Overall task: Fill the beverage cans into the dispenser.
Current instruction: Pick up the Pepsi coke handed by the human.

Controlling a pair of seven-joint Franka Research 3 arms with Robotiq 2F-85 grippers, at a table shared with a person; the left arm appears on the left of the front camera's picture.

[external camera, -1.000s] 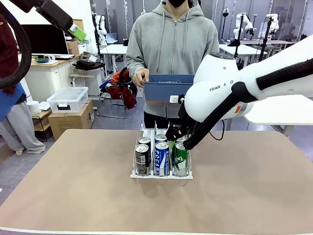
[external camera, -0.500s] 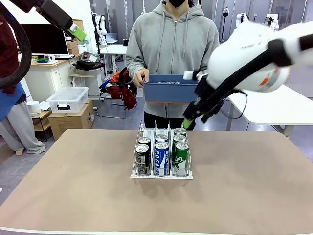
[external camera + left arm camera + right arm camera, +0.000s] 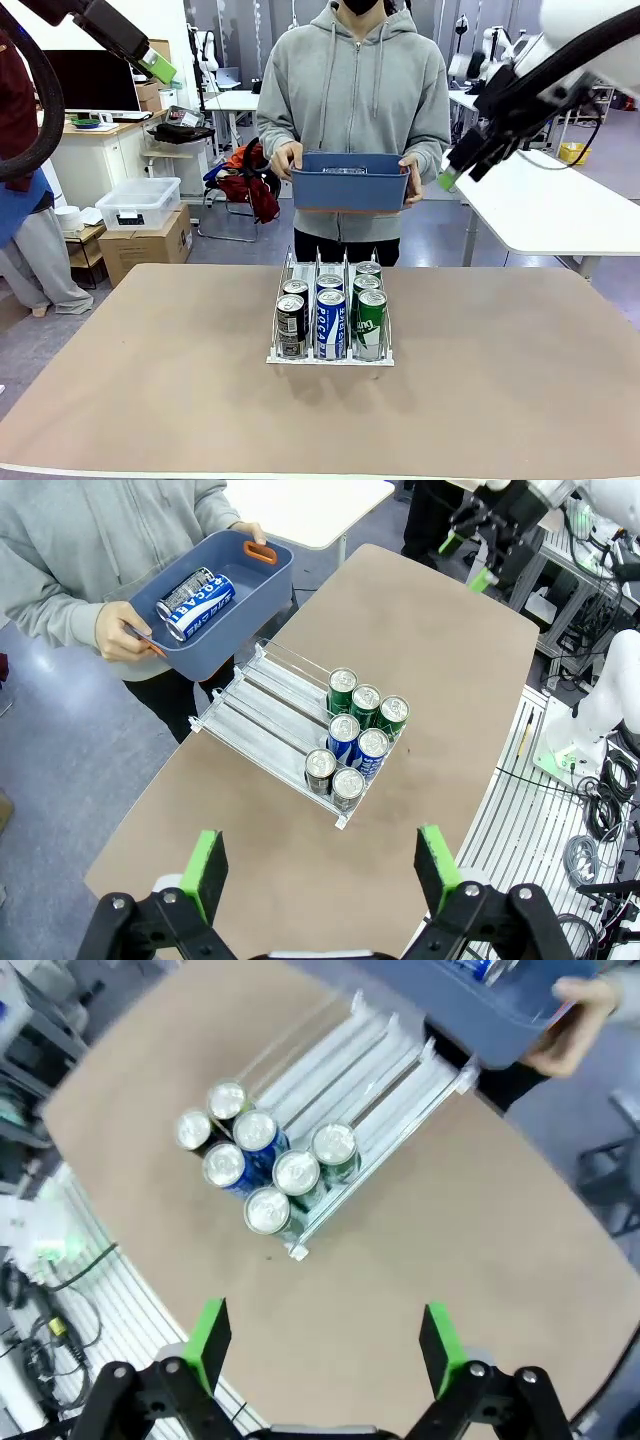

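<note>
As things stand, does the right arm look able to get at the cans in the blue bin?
Likely yes. The blue bin is open-topped, the two cans lie uncovered inside, and the open right gripper hangs off to one side, nothing between.

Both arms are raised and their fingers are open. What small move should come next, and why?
Probably lower the right fingers toward the blue bin the person holds: a black can and a blue-and-white can lie in it, and the rack has room behind its front cans.
</note>
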